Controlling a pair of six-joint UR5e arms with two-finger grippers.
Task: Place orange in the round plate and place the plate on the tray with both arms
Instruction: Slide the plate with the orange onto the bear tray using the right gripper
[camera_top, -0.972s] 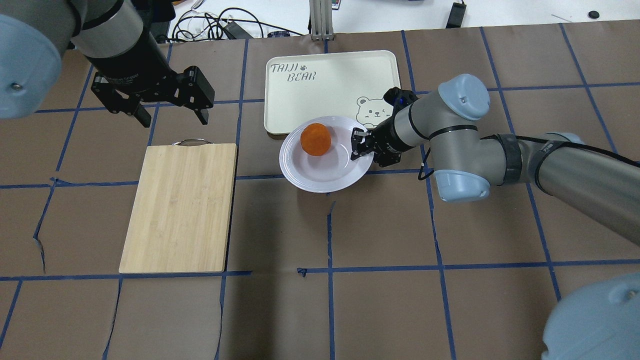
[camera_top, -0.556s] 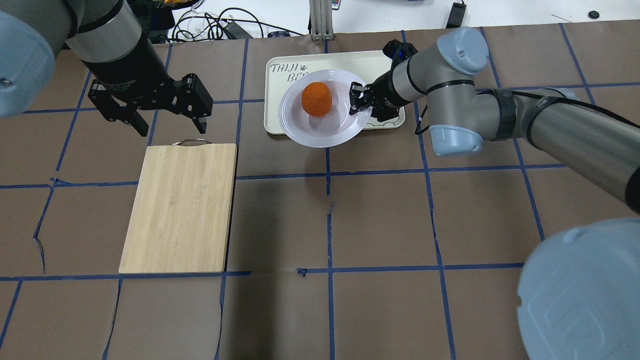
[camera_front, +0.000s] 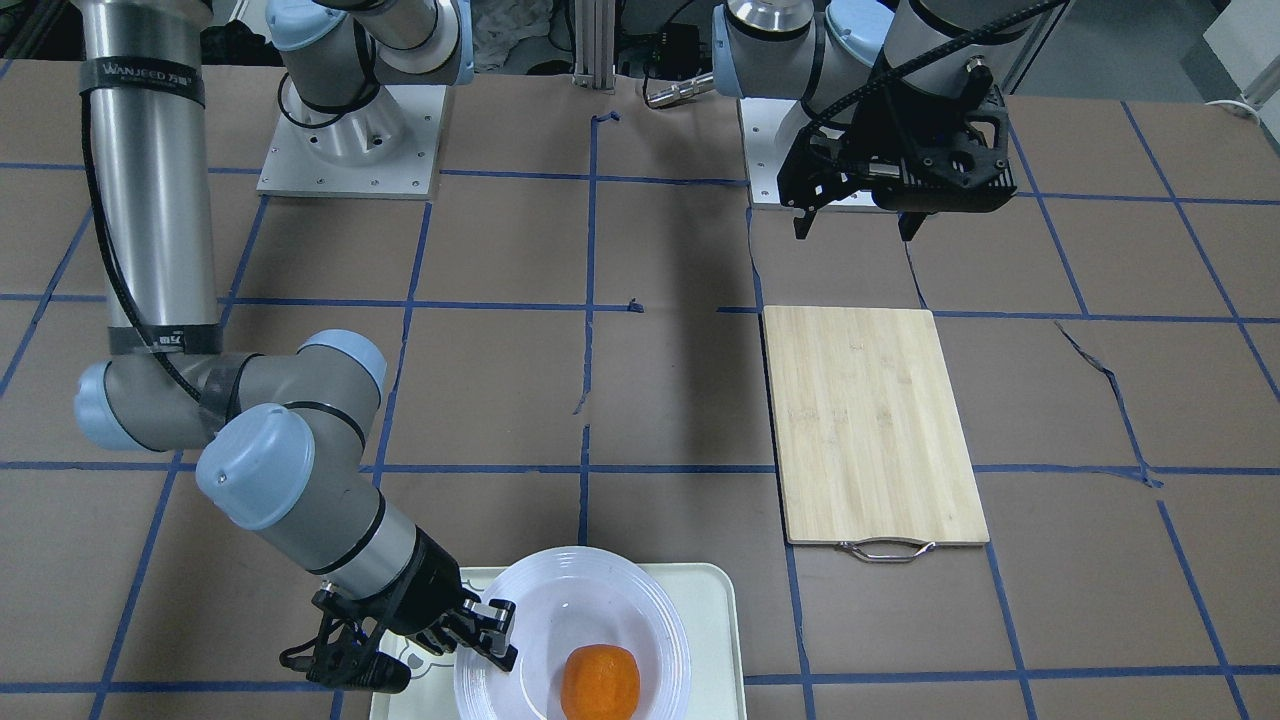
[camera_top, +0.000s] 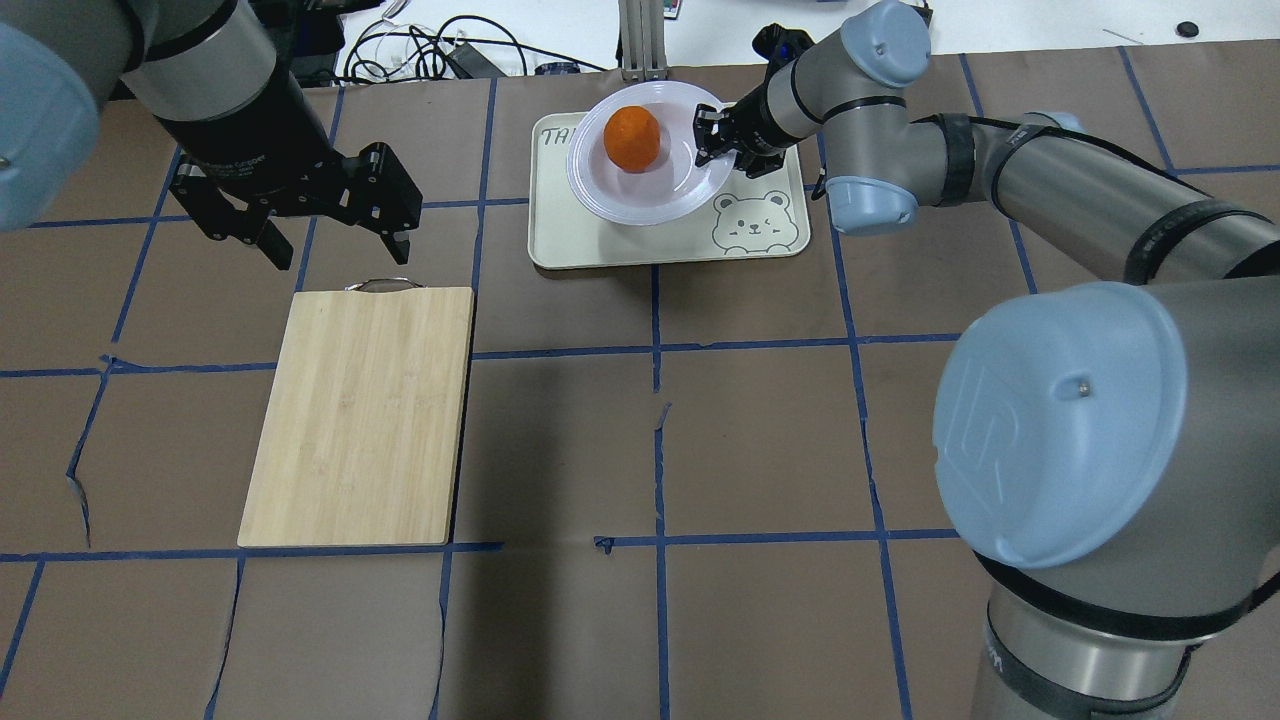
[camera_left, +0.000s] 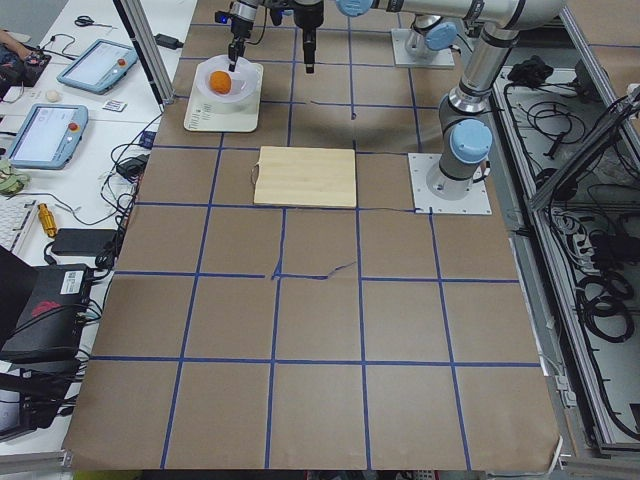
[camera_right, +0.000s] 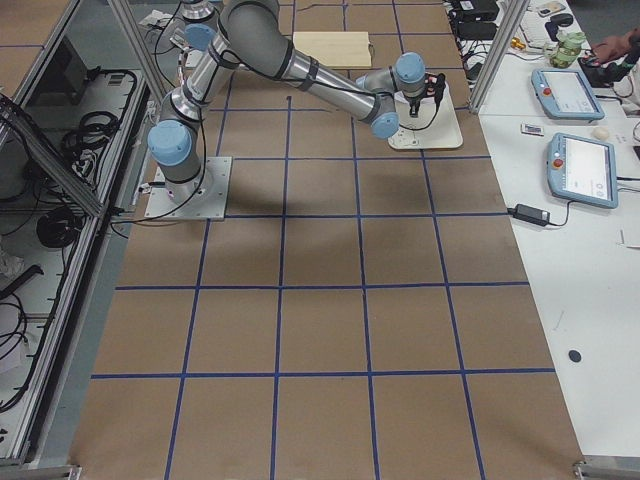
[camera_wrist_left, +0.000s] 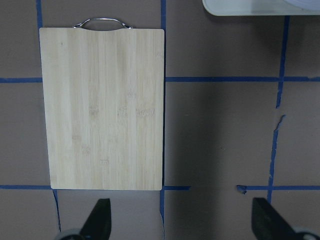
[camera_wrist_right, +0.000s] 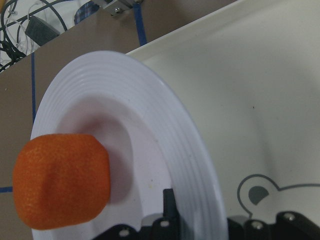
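Observation:
The orange (camera_top: 632, 138) lies in the white round plate (camera_top: 660, 198), also seen in the front view as orange (camera_front: 600, 682) and plate (camera_front: 560, 610). My right gripper (camera_top: 712, 140) is shut on the plate's right rim, one finger inside and one under it. The plate hangs over the far half of the mint tray (camera_top: 600, 248) and covers its lettering; I cannot tell whether it touches. The right wrist view shows the orange (camera_wrist_right: 62, 180), the plate rim (camera_wrist_right: 165, 125) and the tray (camera_wrist_right: 260, 90). My left gripper (camera_top: 340, 245) stands open and holds nothing, high up, roughly over the board.
A wooden cutting board (camera_top: 360, 415) with a metal handle lies left of the tray, directly under the left wrist camera (camera_wrist_left: 102, 107). Cables and a metal post sit past the table's far edge. Blue tape lines cross the brown table cover.
My right gripper has carried the plate with the orange from the table in front of the tray away from me, over the tray. The left gripper has barely shifted.

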